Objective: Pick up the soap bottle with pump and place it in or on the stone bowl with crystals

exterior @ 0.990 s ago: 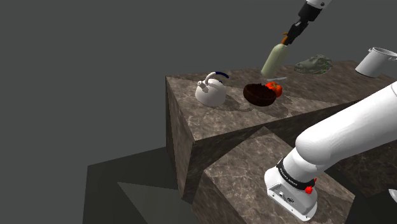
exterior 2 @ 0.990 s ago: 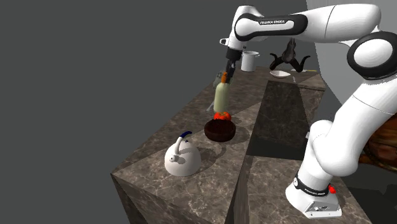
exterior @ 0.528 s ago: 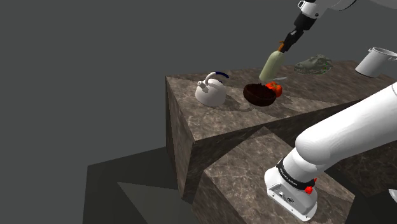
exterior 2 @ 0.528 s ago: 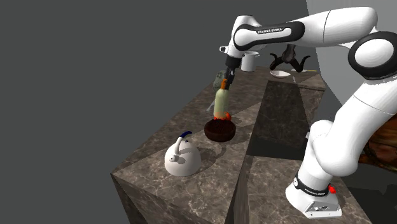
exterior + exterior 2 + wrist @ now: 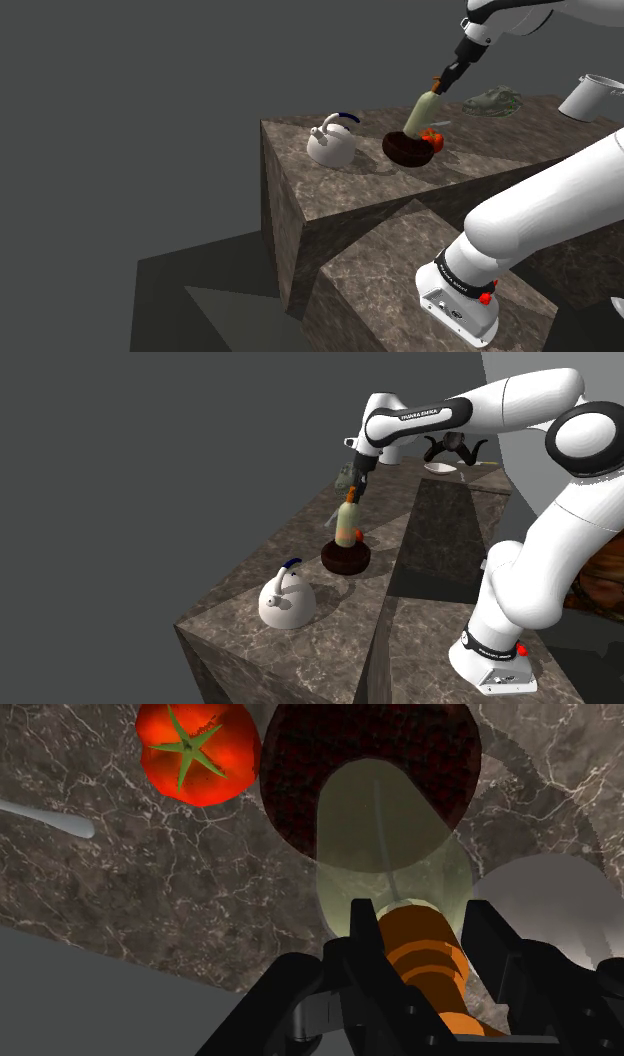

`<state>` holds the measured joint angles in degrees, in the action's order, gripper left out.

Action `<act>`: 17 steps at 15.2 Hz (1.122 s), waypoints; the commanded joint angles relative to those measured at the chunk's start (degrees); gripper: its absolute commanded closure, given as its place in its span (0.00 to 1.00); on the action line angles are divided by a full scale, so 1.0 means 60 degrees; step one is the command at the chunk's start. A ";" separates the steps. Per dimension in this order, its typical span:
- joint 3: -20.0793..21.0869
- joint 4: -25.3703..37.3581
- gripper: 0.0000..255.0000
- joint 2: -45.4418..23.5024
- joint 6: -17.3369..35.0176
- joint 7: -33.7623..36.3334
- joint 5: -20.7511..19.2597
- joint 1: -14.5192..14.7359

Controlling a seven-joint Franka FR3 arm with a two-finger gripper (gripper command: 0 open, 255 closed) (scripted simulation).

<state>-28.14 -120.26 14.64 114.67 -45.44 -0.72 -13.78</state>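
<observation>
lettering on arm (image 5: 420, 414) reads franka emika; fingers (image 5: 365, 939) clamp soap bottle (image 5: 421, 110) by orange pump (image 5: 425, 954), base over bowl (image 5: 398, 150); shoulder view: tomato (image 5: 433, 138) at bowl's two o'clock.

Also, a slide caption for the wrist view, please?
Tool grips the bottle by its orange pump over the dark bowl, tomato beside it.

dim, soft light from above. the counter (image 5: 340, 190) top is lit, its left side face darker, the surroundings flat dark grey. the kettle (image 5: 330, 147) and bowl (image 5: 405, 152) cast faint soft shadows on the stone. the white arm (image 5: 540, 215) is brightest. all three views are sharp edge to edge.
</observation>
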 commanded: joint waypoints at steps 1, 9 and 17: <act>-0.0011 -0.0238 1.00 -0.0025 0.0271 -0.0014 0.0012 0.0001; -0.0031 -0.0397 1.00 -0.0058 0.0459 -0.0040 0.0026 0.0000; -0.0002 -0.0175 0.00 0.0050 0.0140 -0.0002 -0.0023 -0.0014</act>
<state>-28.29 -121.98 14.52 116.57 -45.65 -0.67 -13.83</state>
